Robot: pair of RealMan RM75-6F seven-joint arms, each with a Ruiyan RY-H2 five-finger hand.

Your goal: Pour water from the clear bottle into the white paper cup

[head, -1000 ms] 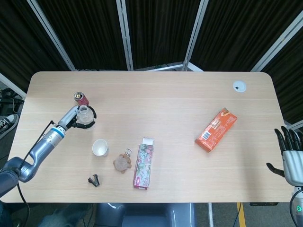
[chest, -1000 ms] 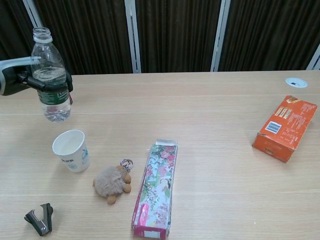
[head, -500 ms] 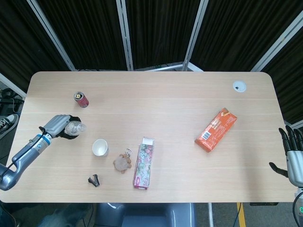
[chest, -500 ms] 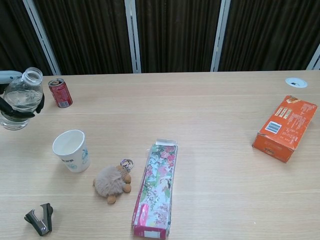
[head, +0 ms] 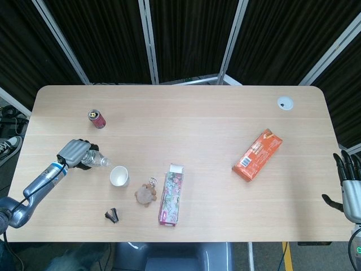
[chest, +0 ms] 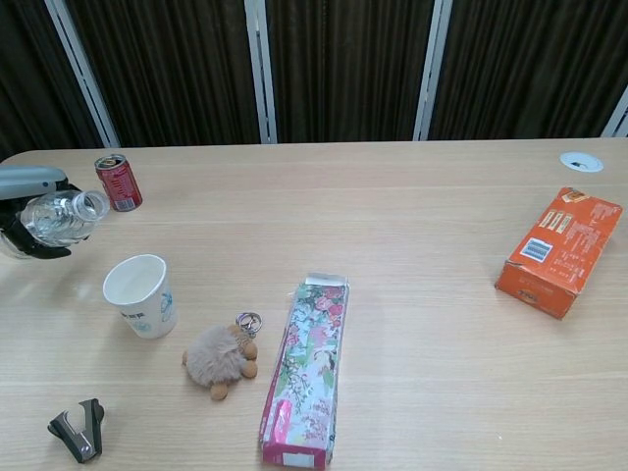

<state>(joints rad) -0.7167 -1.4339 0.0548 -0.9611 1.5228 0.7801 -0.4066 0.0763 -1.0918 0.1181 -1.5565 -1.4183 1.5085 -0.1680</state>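
Whereas the clear bottle (chest: 64,216) was held upright a second ago, and half tipped half a second ago, it is now laid almost level in the left robot hand (head: 73,153), with its open mouth turned toward the white paper cup (chest: 140,295). From the head view the mouth is seen just beside the cup's rim but not yet over it, and no stream of water can be made out. The pour is therefore judged to be starting rather than under way; the mouth must be carried a little further over the cup, or water may be spilled on the worktop (head: 214,130).

The bottle's body is grasped by the left robot hand, whose fingers are wrapped round it. The cup stands upright near the left front of the worktop, untouched, with a red can (chest: 118,182) behind it.

At the far right edge, the right robot hand (head: 350,189) is held off the worktop, fingers apart and nothing in it.
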